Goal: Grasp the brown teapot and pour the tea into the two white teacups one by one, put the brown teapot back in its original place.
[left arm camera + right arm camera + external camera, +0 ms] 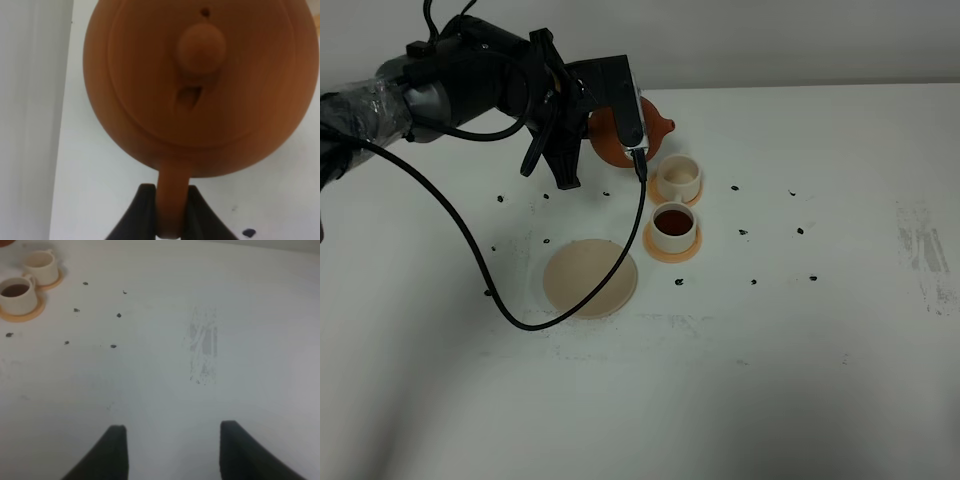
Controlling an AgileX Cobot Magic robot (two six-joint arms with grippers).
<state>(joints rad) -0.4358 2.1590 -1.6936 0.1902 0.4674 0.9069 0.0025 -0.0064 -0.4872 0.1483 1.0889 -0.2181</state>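
- White matte counter (800,380) filling nearly the whole high view.
- Plain pale grey wall (770,40) behind, meeting the counter's far edge in a straight line.
- Small dark specks (735,188) scattered over the middle of the counter, most well apart from one another.
- Grey scuffed patch (925,250) toward the right side, streaky; same patch plain in the right wrist view.
- Faint smudges (670,322) near the centre front.
- Soft, even light overhead; broad dim shadow (380,400) across the left near corner.
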